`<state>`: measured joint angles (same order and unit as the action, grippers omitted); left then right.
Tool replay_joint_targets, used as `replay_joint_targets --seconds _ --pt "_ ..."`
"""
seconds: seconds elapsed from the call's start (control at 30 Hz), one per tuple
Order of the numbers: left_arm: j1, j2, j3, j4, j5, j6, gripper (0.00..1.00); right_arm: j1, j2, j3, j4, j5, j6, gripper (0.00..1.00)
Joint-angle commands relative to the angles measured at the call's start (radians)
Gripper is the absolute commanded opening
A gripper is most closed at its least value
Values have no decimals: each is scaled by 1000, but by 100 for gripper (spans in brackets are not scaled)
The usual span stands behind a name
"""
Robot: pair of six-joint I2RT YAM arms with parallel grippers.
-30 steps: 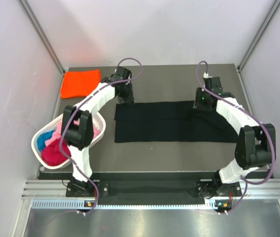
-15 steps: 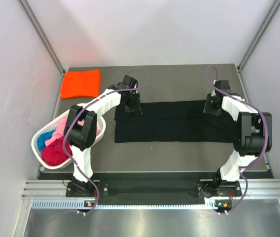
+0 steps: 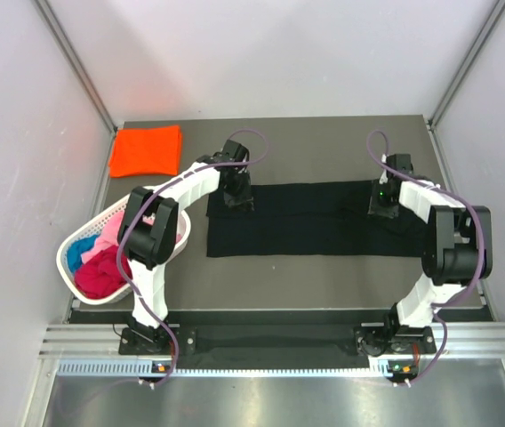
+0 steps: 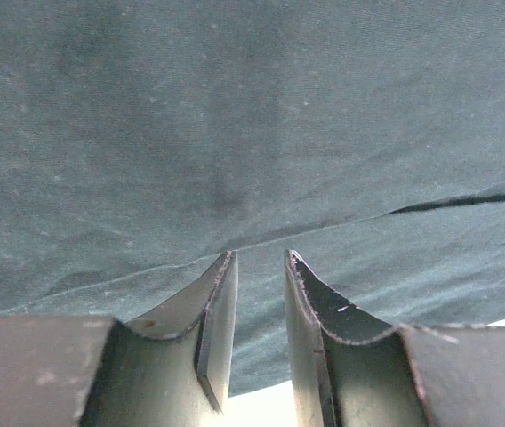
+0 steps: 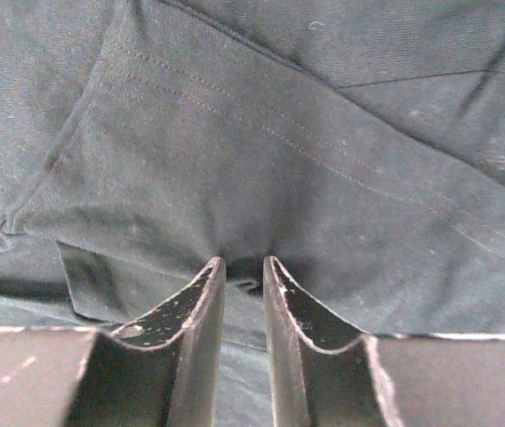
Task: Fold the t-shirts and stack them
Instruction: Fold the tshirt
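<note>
At the counter's point(image 3: 306, 276) left edge, the basket point(image 3: 62, 265) holding the pink, magenta and blue t-shirts point(image 3: 101, 262) and the folded orange t-shirt point(image 3: 146, 149) lie as they did a second ago. We note that the left claw point(image 3: 239, 199) has come nearer, onto the far left corner of the black t-shirt point(image 3: 306, 222), which lies spread at centre. The right claw point(image 3: 384, 206) has shifted rightward over its far right part.

Only the wrist views show the fingers clearly. The left fingers point(image 4: 217, 302) stand narrowly apart at a crease, and we cannot tell whether they grip it. The right fingers point(image 5: 201, 302) stand slightly apart at a pucker of black cloth.
</note>
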<state>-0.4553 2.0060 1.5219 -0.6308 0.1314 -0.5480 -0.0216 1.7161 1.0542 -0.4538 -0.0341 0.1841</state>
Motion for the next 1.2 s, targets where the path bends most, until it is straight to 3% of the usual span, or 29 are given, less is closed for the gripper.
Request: replay_joint_targets --seconds 0.0,0.27,0.6,0.8,1.0,1.17 --pt "1 0 11 5 -26 -7 33 6 -76 -3 10 30 -31 22" --pt "3 22 11 0 -53 -15 33 14 -119 24 27 0 -3 24" --pt "3 23 12 -17 -76 -4 32 55 -30 -40 155 -58 28 23" --pt "4 17 17 -29 -82 0 32 57 4 7 93 25 3 27" --pt "6 17 26 -32 -87 0 31 57 -59 81 78 -15 31 34" --pt "17 34 40 -38 -102 0 31 55 -20 174 78 -10 51 25"
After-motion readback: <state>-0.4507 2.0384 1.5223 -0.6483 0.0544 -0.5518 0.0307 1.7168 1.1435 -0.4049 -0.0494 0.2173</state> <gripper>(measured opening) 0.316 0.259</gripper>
